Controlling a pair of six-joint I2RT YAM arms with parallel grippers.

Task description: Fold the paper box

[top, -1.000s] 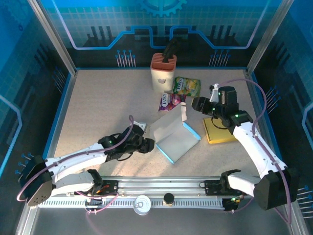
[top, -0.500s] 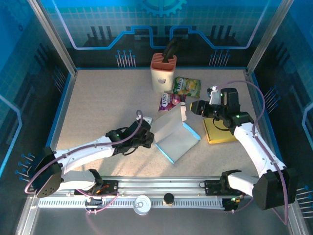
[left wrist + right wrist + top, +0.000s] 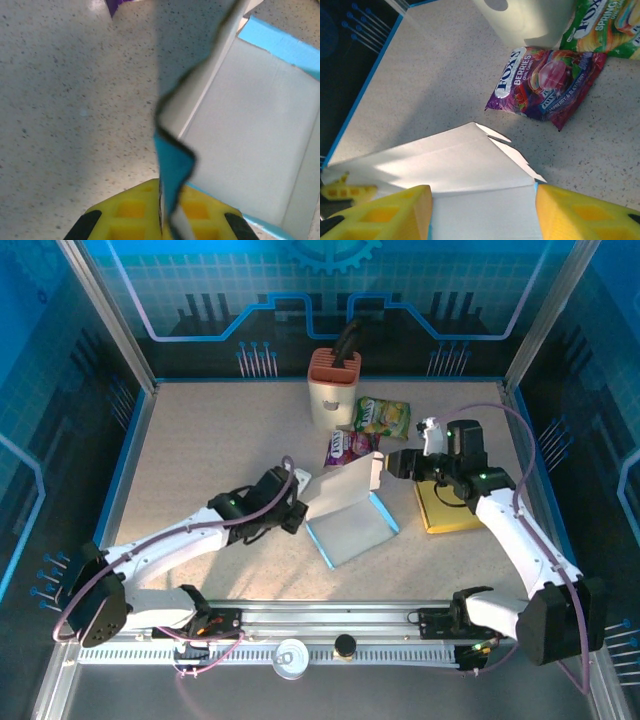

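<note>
1. Top external view: the paper box [image 3: 352, 525] lies half-open in the centre of the frame, with one white flap [image 3: 345, 486] raised at its upper side.
2. The left gripper [image 3: 296, 513] is at the box's left corner. In the left wrist view its yellow pads [image 3: 131, 221] are closed tight on a blue-and-white edge of the box.
3. The right gripper [image 3: 392, 464] is just beside the box's upper right corner, with jaws apart and holding nothing.
4. A purple candy bag [image 3: 545, 87] lies further up.
</note>
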